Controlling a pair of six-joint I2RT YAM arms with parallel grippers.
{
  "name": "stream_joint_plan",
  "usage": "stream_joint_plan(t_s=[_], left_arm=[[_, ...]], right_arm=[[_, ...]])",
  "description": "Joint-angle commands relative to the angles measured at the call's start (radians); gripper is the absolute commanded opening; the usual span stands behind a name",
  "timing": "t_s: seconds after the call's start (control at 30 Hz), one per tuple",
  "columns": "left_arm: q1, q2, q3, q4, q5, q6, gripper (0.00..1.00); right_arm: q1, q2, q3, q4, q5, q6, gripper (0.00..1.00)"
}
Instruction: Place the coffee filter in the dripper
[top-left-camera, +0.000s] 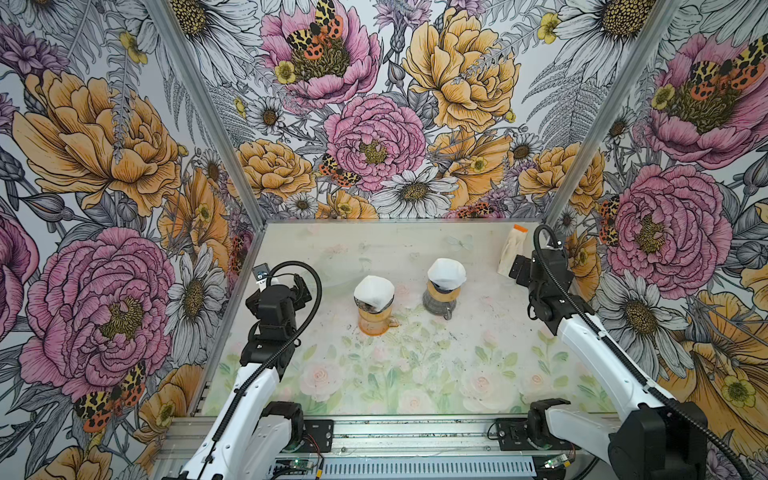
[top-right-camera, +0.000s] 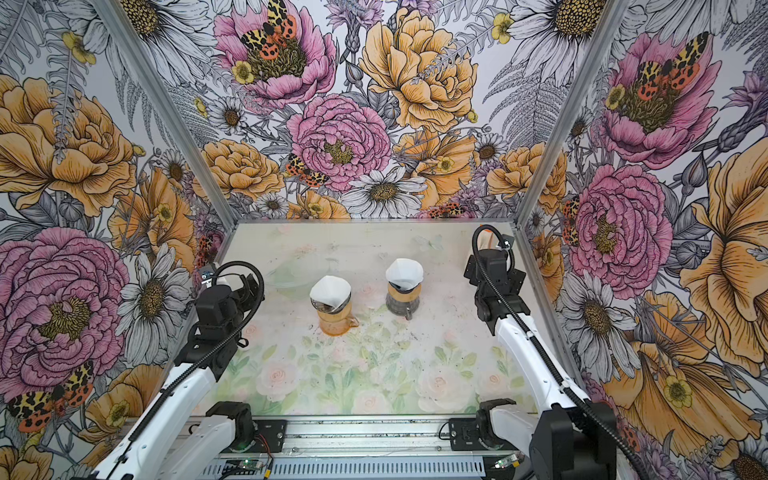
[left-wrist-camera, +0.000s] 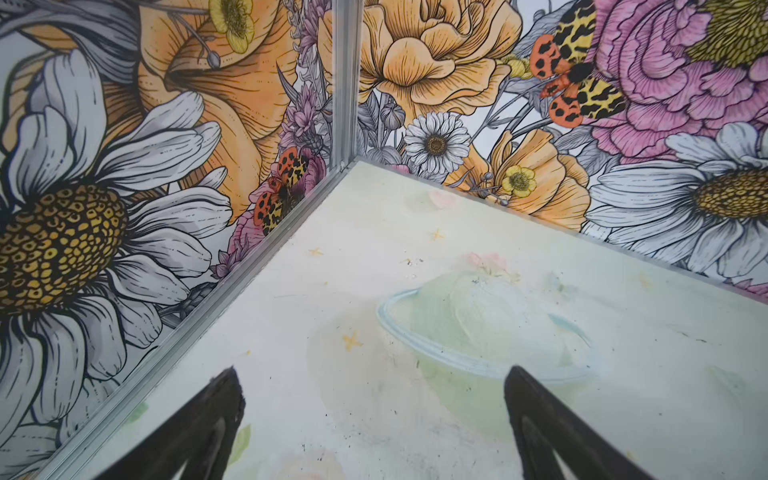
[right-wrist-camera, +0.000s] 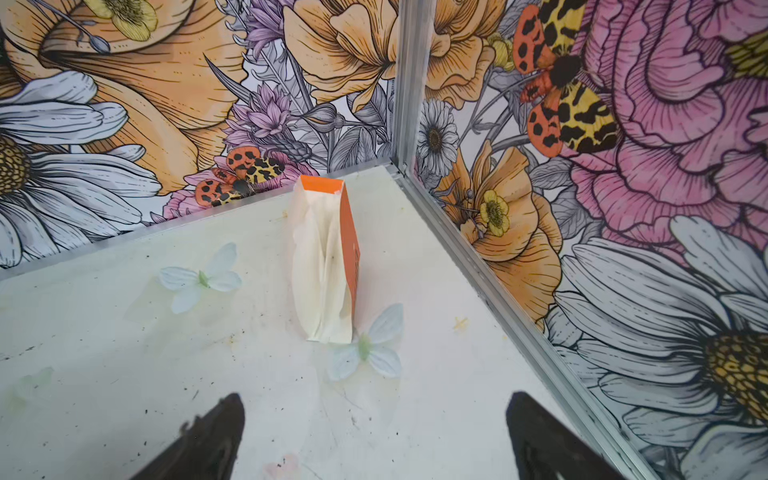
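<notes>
Left pincer (left-wrist-camera: 372, 370) is spread wide and holds nothing, over bare counter (left-wrist-camera: 374, 257) by a back corner. Right pincer (right-wrist-camera: 376, 395) is spread and empty too, aimed at the filter pack (right-wrist-camera: 324, 266) standing just ahead near the other back corner.

Mid-counter in both top views, a filter (top-left-camera: 374, 291) sits in the amber dripper (top-left-camera: 374, 322) and a second filter (top-left-camera: 446, 272) in the grey dripper (top-left-camera: 441, 297). Both are well apart from the pincers. Looks placed, but both papers stand proud of the rims, so full seating is only my guess.

Your risks:
- Swing an arm low across the middle and you clip a paper cone or topple a dripper.
- Push the right pincer ahead and you knock the pack over.
</notes>
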Motion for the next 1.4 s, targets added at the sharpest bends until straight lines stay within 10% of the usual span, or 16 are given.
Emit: stream_joint_plan(t_s=[0.0, 0.83, 1.37], left_arm=[[0.008, 0.038, -0.057, 0.142, -0.037, -0.002, 0.99], [0.011, 0.413, -0.244, 0.859, -0.027, 0.107, 0.99], [0.051, 0.685, -0.239, 1.182, 0.140, 0.201, 0.99]], right_arm=[[0.002, 0.020, -0.065, 0.212, -0.005, -0.023, 1.00], [-0.003, 0.260, -0.393, 0.919, 0.057, -0.236, 0.99], [-0.078, 0.402, -0.459, 1.176, -0.206, -0.258, 1.00]])
